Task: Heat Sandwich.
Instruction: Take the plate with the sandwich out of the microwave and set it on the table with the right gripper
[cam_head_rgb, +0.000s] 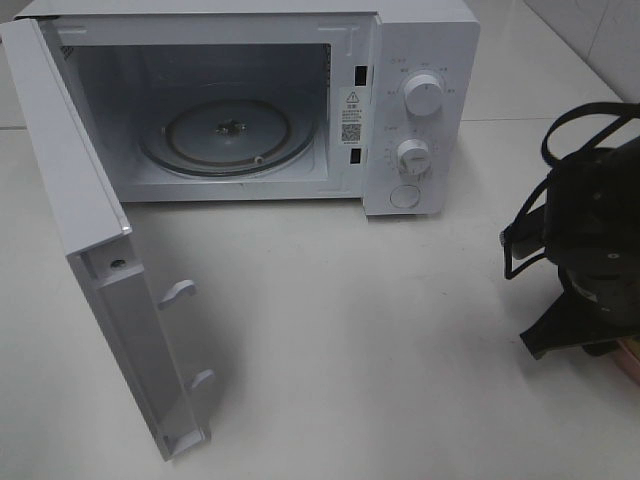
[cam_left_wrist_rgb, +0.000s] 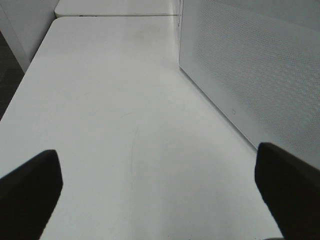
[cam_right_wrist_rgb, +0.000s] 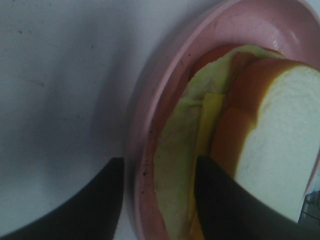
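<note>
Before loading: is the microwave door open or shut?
Open. The microwave door stands swung wide on the left, exposing the glass turntable.

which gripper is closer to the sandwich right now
Right. The right gripper has its jaws astride the rim of the pink plate, one beside the sandwich. The left gripper is over bare table beside the microwave, no sandwich in view.

Pink plate (cam_right_wrist_rgb: 165, 65), white-and-tan sandwich (cam_right_wrist_rgb: 270, 150), white microwave (cam_head_rgb: 420, 60)

White table (cam_left_wrist_rgb: 115, 115), bare surface; white perforated microwave side panel (cam_left_wrist_rgb: 250, 65) standing on it; left gripper (cam_left_wrist_rgb: 159, 192), two dark fingertips (cam_left_wrist_rgb: 30, 192) spread wide above the table, nothing between.
</note>
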